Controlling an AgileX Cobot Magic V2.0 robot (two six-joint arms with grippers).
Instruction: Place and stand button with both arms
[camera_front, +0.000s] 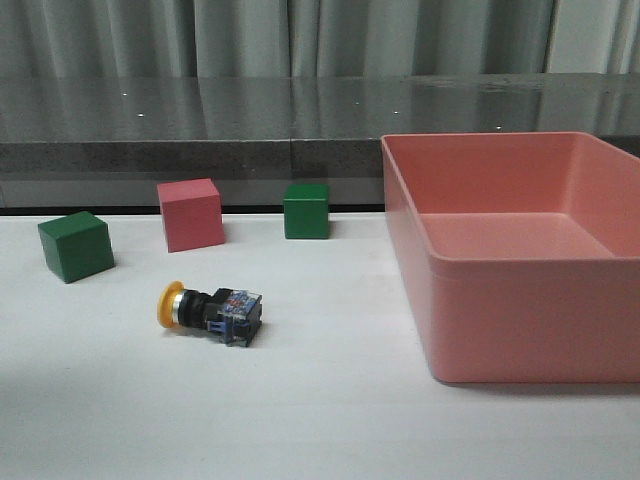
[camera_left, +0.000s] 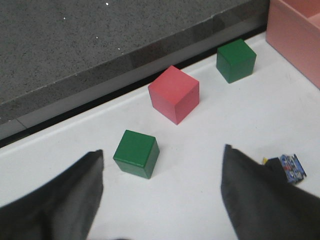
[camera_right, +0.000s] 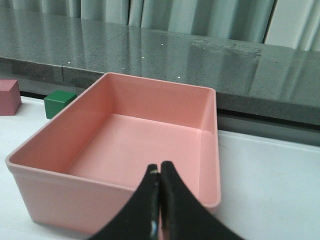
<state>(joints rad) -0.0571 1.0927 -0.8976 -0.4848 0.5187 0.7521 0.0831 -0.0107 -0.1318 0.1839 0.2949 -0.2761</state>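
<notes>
The button lies on its side on the white table, its yellow-orange cap to the left and its blue-and-clear base to the right. The left wrist view shows only its blue base, peeking out beside one finger. My left gripper is open, its two dark fingers wide apart over bare table, with nothing between them. My right gripper is shut and empty, hanging before the near wall of the pink bin. Neither arm shows in the front view.
A large pink bin fills the right side of the table. Behind the button stand a green cube, a pink cube and a second green cube. A dark stone ledge runs along the back.
</notes>
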